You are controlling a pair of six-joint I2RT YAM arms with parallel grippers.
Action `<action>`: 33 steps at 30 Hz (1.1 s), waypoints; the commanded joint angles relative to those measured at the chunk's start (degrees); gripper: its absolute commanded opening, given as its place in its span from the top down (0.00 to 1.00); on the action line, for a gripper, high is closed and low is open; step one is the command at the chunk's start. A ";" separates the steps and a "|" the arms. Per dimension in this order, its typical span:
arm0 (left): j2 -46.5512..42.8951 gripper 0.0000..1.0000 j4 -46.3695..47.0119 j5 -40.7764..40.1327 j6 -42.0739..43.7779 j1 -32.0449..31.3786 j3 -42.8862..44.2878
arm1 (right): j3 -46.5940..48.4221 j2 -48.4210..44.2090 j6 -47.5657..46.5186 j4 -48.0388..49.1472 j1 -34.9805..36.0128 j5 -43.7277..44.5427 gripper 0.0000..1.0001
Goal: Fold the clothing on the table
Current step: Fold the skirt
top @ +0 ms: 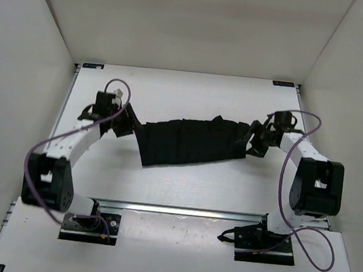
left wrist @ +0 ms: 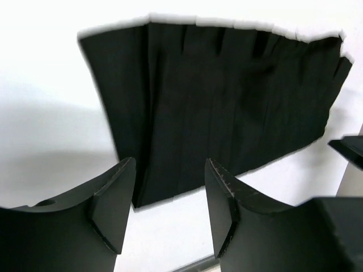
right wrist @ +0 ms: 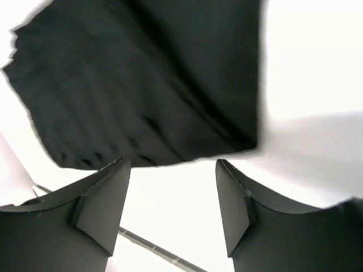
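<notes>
A black pleated skirt (top: 190,143) is lying flat on the white table (top: 173,90), stretching as a long band from one pincer to the other. The left pincer (top: 130,129) is hovering just beside the garment's left end, while the right pincer (top: 249,143) is sitting at its right end, where the far edge is rising into a small peak. Both pincers are standing with fingers spread and are clamping nothing. In the left wrist view, the left pincer (left wrist: 169,181) is framing a corner of the skirt (left wrist: 227,102) that is poking into the gap between its tips, with bare white tabletop showing below it. In the right wrist view, the right pincer (right wrist: 173,170) is showing only tabletop between its fingers (right wrist: 102,204), and the skirt (right wrist: 147,85) is spreading just ahead of them. Whether any fingertip is touching the cloth cannot be told. The fabric is reading as matte black, with its pleats running across the band's short width as faint parallel ridges. The edge at the left pincer's end is looking deeper than the edge at the right.
</notes>
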 commanded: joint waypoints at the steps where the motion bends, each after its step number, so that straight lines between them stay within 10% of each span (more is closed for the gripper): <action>1: -8.87 0.38 2.17 -3.66 -4.42 -2.39 -10.87 | -6.00 -4.59 6.46 10.22 -0.31 3.13 0.41; 17: -6.25 0.36 12.55 -17.38 -18.68 -16.63 -25.15 | -24.02 -5.30 22.20 30.16 -0.13 11.58 0.46; 19: -4.14 0.45 13.78 -19.14 -19.03 -16.37 -24.54 | -23.67 -4.16 22.65 31.85 -0.66 11.49 0.65; 23: -0.72 1.00 17.82 -18.63 -18.69 -16.72 -22.61 | -21.21 -0.91 20.37 33.26 -1.97 7.98 1.00; 33: 13.87 1.00 23.72 -12.29 -21.84 -26.38 -12.94 | -7.98 -8.90 -1.66 13.95 -9.10 8.85 1.00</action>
